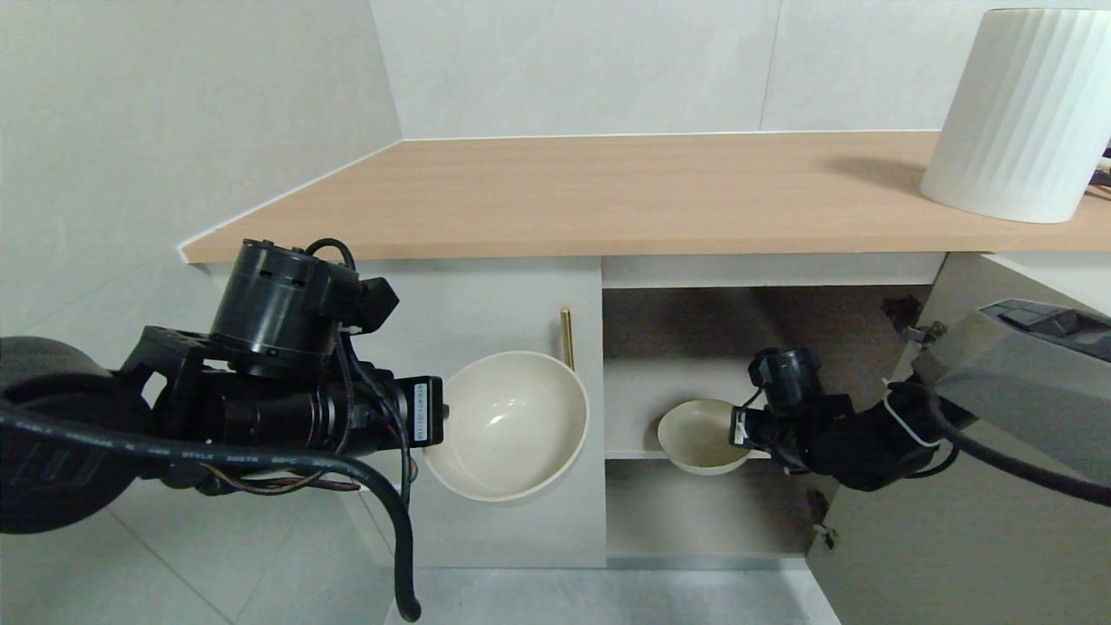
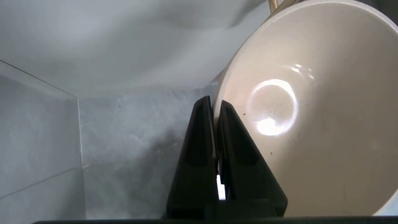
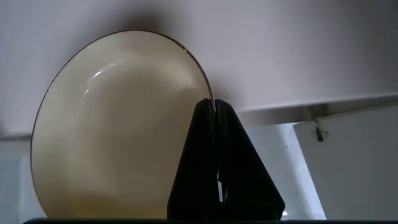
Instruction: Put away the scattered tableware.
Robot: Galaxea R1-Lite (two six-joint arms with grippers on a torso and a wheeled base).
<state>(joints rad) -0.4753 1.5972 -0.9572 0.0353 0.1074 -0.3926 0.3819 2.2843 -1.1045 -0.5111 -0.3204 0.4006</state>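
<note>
The wooden countertop [image 1: 608,191] spans the upper half of the head view, from the wall corner at upper left to the right edge. Below it stands the pale cabinet [image 1: 486,304]. Its left door is closed; its right compartment is open, and a shelf [image 1: 634,454] crosses that compartment at lower centre. The opened cabinet door [image 1: 955,538] fills the lower right of the frame. A white ribbed container [image 1: 1015,113] stands upright on the countertop at upper right.

The large cream bowl [image 1: 508,425] hangs left of centre, in front of the closed door, tilted so that its hollow faces the camera. The left gripper [image 1: 437,415] is clamped on the rim at the bowl's left side. In the left wrist view the two black fingers [image 2: 200,143] pinch the rim of the large cream bowl [image 2: 323,106] between them, at the left gripper [image 2: 213,106].

The small cream bowl [image 1: 699,436] sits right of centre at the front edge of the shelf, also tilted. Whether it touches the shelf cannot be told. The right gripper [image 1: 739,428] grasps its right rim — in the right wrist view the fingers [image 3: 233,149] close on the thin edge of the small cream bowl [image 3: 118,124], at the right gripper [image 3: 214,102].

A slim brass handle [image 1: 566,337] runs vertically on the closed door, just above the large bowl's rim.
</note>
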